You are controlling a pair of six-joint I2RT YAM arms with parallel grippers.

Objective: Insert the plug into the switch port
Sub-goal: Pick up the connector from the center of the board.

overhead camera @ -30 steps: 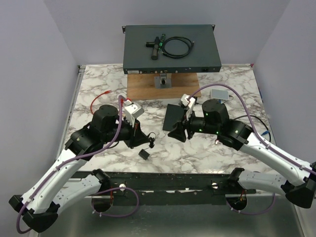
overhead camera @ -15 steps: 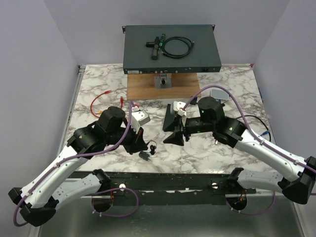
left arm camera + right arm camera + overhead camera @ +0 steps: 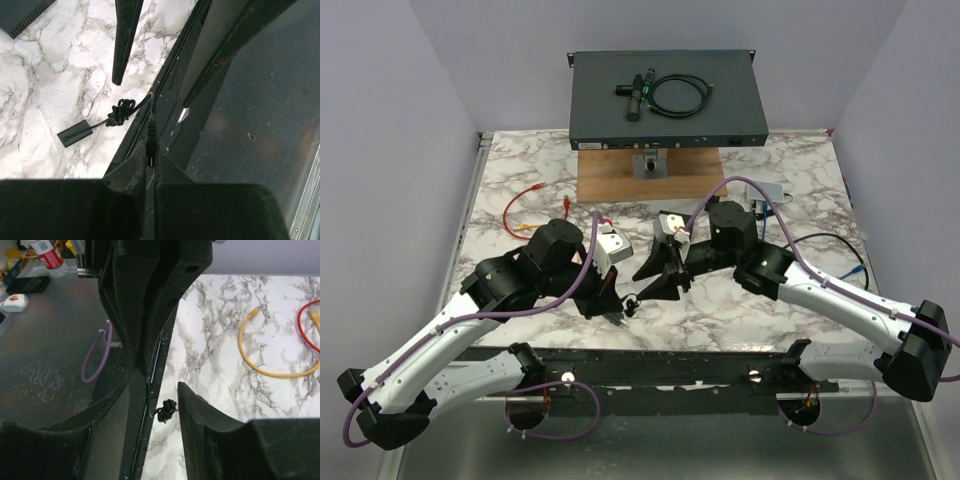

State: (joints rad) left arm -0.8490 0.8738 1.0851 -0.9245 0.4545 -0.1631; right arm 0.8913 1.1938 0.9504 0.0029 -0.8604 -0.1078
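Left wrist view shows plug (image 3: pixel 151 132) pinched between left gripper (image 3: pixel 149 161) fingertips.

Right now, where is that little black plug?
The plug is pinched in the left arm's jaws over the near edge of the table, about mid-width, with the right arm's jaws close by.

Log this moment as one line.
left gripper: shut on plug | right gripper: open, near cable bundle | switch: plug not yet inserted
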